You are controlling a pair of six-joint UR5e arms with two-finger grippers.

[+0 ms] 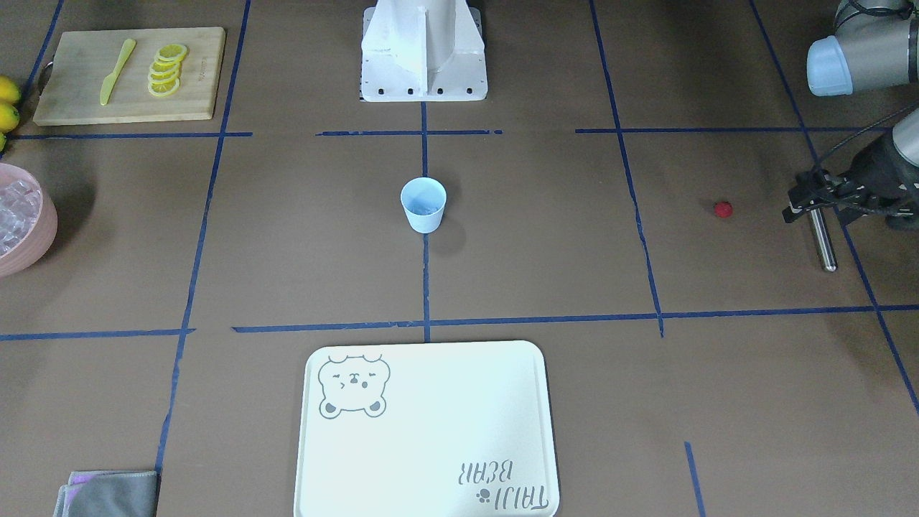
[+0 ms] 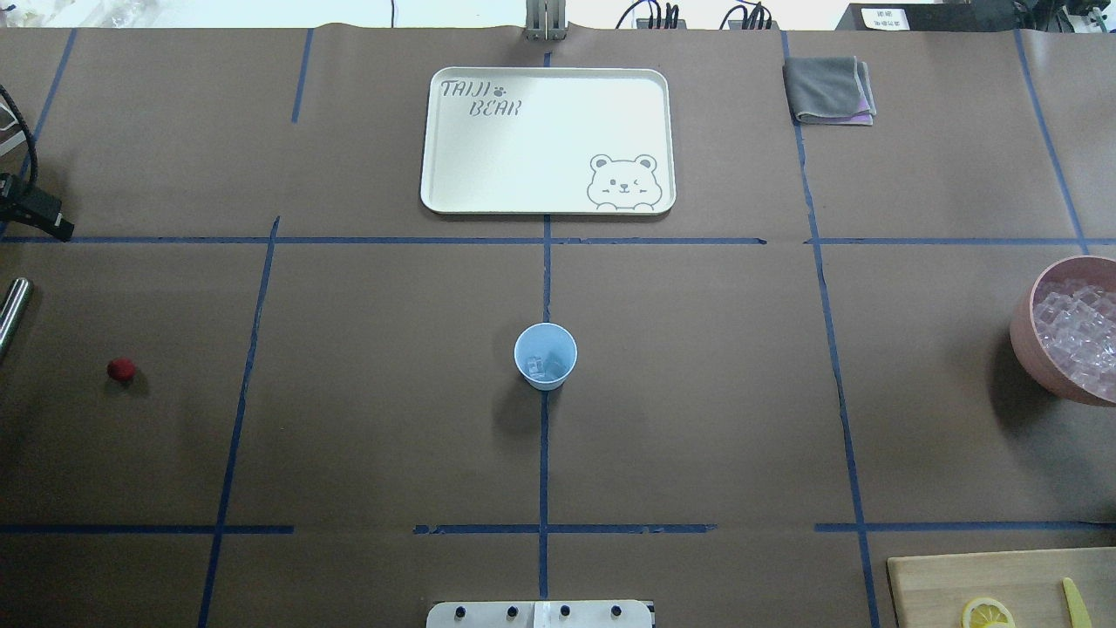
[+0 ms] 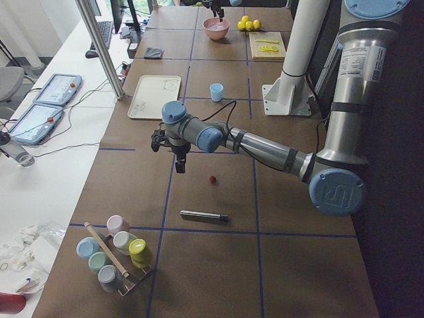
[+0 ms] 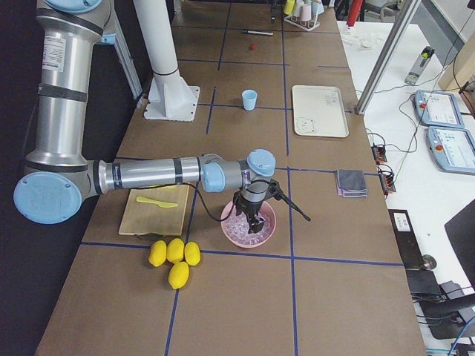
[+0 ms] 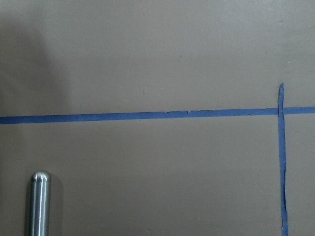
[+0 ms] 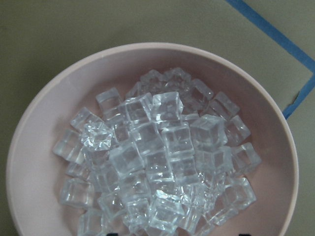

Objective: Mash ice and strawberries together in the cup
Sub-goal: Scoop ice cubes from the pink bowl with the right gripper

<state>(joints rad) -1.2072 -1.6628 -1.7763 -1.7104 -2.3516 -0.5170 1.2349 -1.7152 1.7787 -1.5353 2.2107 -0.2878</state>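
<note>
The pale blue cup (image 2: 545, 355) stands upright at the table's middle with a few ice cubes (image 2: 546, 365) in it; it also shows in the front view (image 1: 423, 205). The red strawberry (image 2: 121, 369) lies alone on the table at the robot's far left (image 1: 723, 209). My left gripper (image 1: 795, 210) hovers beyond it, over a steel rod (image 1: 822, 240); its jaws stand wide open. My right gripper (image 4: 254, 221) hangs over the pink bowl (image 6: 39, 98) of ice (image 6: 157, 157). Its fingertips barely show at the wrist view's bottom edge, wide apart.
A white bear tray (image 2: 549, 139) lies beyond the cup. A grey cloth (image 2: 828, 89) is at the far right. A cutting board (image 1: 194, 79) holds lemon slices (image 1: 166, 70) and a yellow knife. Whole lemons (image 4: 174, 256) lie near the bowl. The robot's base (image 1: 423, 57) is behind the cup.
</note>
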